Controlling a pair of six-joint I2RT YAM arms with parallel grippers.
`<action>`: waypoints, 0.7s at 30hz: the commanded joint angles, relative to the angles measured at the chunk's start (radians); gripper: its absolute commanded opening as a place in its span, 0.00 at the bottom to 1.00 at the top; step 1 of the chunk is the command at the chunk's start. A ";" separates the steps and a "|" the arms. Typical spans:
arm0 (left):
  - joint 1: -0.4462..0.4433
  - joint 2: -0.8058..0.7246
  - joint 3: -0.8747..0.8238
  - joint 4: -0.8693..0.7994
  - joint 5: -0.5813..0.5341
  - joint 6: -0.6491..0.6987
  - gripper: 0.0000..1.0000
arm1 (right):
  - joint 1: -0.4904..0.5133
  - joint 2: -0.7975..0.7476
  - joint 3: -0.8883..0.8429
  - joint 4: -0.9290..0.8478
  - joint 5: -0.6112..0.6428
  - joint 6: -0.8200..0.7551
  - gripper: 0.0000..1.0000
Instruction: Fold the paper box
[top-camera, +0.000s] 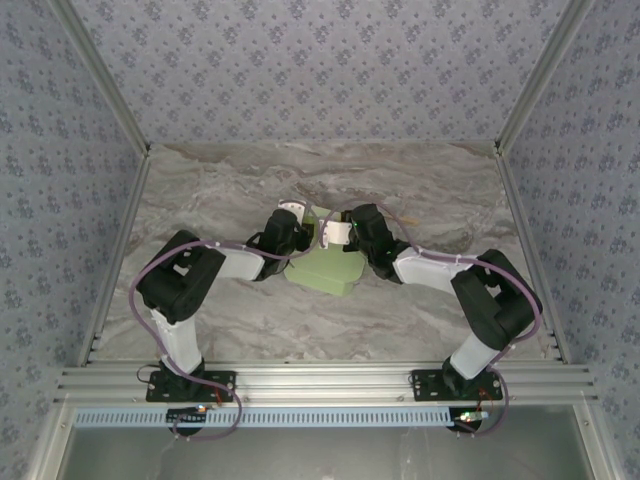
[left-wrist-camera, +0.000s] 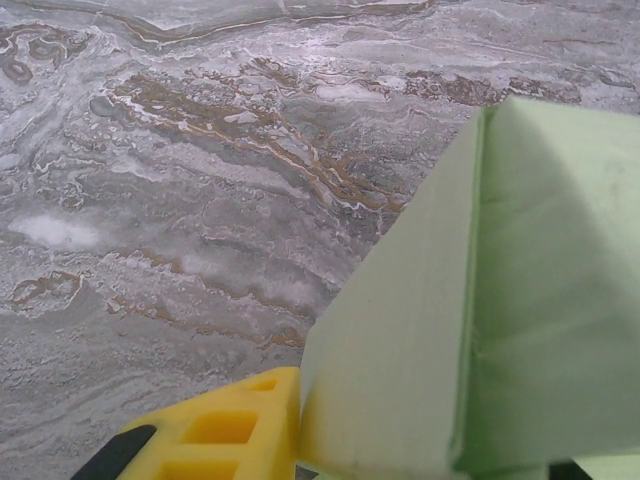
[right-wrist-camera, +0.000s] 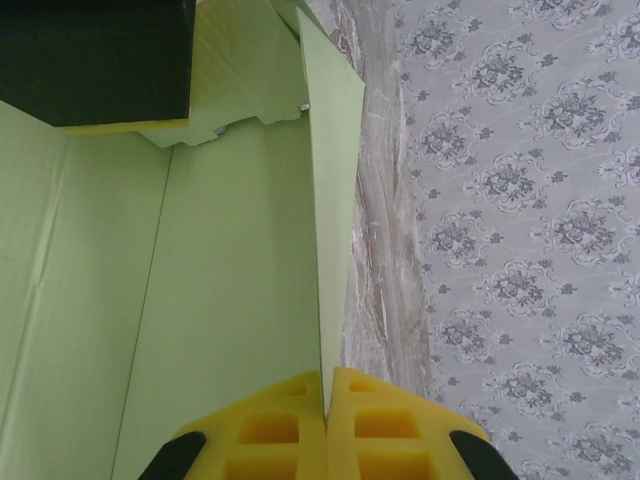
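The pale green paper box (top-camera: 325, 270) lies half-formed at the middle of the marble table, between the two arms. My right gripper (right-wrist-camera: 327, 395) is shut on the box's upright thin side wall (right-wrist-camera: 335, 200), with the card edge pinched between its yellow fingers (right-wrist-camera: 270, 430). My left gripper (left-wrist-camera: 410, 440) holds a folded wall of the box (left-wrist-camera: 400, 330). One yellow finger (left-wrist-camera: 225, 430) presses against that wall, and the card hides the other finger. From above, the left gripper (top-camera: 293, 218) and the right gripper (top-camera: 336, 230) meet over the box's far edge.
The marble tabletop (top-camera: 200, 180) stretches around the box. Patterned walls (top-camera: 320, 60) close the back and sides. An aluminium rail (top-camera: 320, 380) with both arm bases runs along the near edge. The left gripper's dark finger (right-wrist-camera: 95, 60) sits inside the box, close to my right gripper.
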 joint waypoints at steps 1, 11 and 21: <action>0.033 -0.016 0.004 0.053 -0.057 -0.038 0.25 | 0.014 0.015 0.013 -0.077 -0.003 0.021 0.00; 0.040 -0.014 0.002 0.077 0.025 0.070 0.33 | -0.005 0.017 0.032 -0.135 -0.031 0.030 0.00; 0.064 -0.029 -0.020 0.134 0.122 0.130 0.35 | -0.014 0.023 0.044 -0.189 -0.054 0.034 0.00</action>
